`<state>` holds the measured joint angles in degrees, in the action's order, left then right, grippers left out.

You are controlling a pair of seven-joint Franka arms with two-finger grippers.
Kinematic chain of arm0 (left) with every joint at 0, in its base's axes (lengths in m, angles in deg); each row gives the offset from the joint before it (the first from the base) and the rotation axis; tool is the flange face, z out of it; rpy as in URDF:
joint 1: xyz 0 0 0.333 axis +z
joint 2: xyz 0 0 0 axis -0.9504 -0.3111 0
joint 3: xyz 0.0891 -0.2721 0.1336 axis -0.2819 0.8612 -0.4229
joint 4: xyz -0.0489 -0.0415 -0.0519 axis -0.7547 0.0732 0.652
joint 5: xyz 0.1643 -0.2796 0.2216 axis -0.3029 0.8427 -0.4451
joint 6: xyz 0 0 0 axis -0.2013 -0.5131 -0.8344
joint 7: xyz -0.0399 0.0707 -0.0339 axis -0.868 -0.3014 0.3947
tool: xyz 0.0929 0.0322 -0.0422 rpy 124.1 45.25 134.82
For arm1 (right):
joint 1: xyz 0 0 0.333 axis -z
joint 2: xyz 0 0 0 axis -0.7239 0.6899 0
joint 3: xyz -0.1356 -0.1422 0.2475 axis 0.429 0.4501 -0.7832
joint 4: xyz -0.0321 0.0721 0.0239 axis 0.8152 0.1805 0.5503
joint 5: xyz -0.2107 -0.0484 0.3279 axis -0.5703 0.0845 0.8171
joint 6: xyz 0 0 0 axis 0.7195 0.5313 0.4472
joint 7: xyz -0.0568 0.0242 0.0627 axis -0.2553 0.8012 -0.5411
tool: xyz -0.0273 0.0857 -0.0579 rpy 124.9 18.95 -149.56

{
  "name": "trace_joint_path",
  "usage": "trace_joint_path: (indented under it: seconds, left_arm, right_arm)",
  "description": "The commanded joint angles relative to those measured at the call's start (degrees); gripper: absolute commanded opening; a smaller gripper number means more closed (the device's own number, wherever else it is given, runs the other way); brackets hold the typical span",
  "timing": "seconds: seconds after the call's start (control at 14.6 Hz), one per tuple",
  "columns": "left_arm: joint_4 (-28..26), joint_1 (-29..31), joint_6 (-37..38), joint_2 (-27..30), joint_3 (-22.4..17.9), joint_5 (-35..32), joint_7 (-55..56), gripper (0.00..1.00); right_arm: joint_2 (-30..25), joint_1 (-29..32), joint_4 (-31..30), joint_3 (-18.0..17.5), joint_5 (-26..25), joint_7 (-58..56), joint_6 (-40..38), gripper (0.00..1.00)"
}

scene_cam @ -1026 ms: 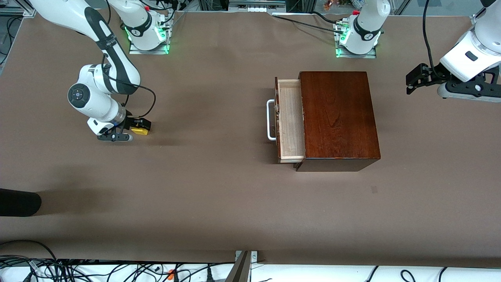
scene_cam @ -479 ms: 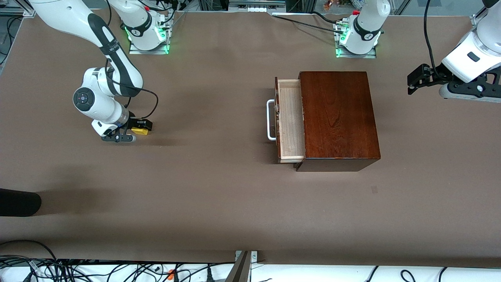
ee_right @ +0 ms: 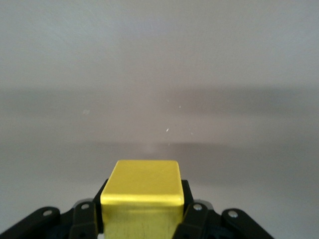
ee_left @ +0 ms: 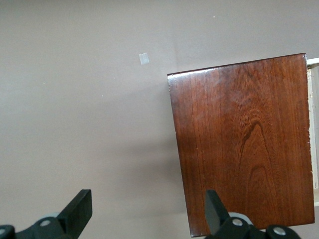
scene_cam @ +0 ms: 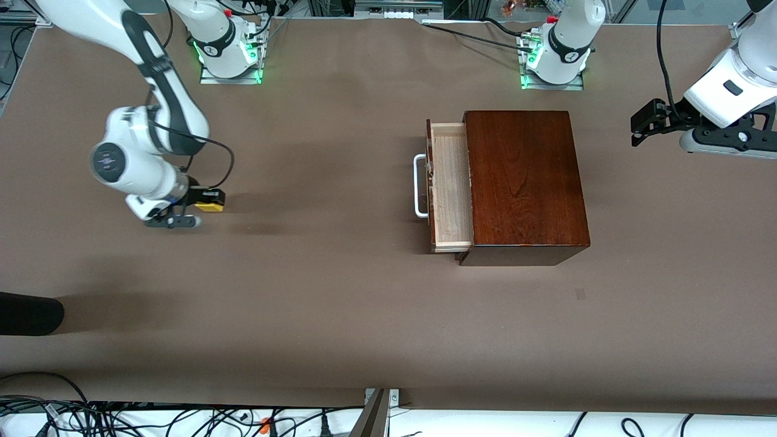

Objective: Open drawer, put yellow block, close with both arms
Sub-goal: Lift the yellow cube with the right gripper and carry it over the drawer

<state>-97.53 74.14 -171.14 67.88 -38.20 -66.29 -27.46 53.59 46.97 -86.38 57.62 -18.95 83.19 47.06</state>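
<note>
Table, brown, takes up the whole scene. Dark wooden box sits toward the left arm's end; the drawer is pulled partway out, its pale tray bare and its white handle facing the right arm's end. Right arm is low over the table at its own end; right gripper is clenched on the yellow block, which the right wrist view shows seated squarely between the pads. The block has cleared the table. Left gripper waits above the table past the box at the left arm's end, jaws spread wide and empty in the left wrist view. Step in hand, by judgement: carry the block to the drawer. Done well, that means lifting enough to clear the drawer front and handle, centring over the narrow exposed strip of tray, lowering before letting go, and keeping away from the box's overhanging edge.
</note>
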Motion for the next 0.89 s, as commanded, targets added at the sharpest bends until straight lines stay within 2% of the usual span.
trace_joint_path:
  seconds: [0.0, 0.21, 0.34, 0.68, 0.82]
  left_arm:
    - [1.97, 0.11, 1.53, -0.88, 0.01, 1.3, -1.31, 1.0]
    - [2.06, -0.16, 1.44, -0.88, 0.01, 1.3, -1.31, 1.0]
    - [2.06, -0.25, 1.35, -0.97, 0.01, 1.21, -1.31, 1.0]
    - [2.06, -0.16, 1.44, -0.97, 0.01, 1.3, -1.31, 1.0]
    - [2.06, -0.16, 1.44, -0.97, 0.01, 1.3, -1.31, 1.0]
  right_arm:
    - [-1.61, 0.02, 14.43, 0.33, -0.64, 2.57, -18.66, 0.0]
    - [-1.35, -0.15, 26.57, -0.11, -0.38, 6.52, -31.95, 0.0]
    - [-1.26, -2.07, 30.99, -0.9, 0.24, 15.54, -37.42, 0.0]
    - [-0.64, -12.17, 33.03, -0.99, 5.68, 46.82, -36.75, 0.0]
    - [0.32, -17.52, 33.37, -0.99, 5.6, 59.03, -34.65, 0.0]
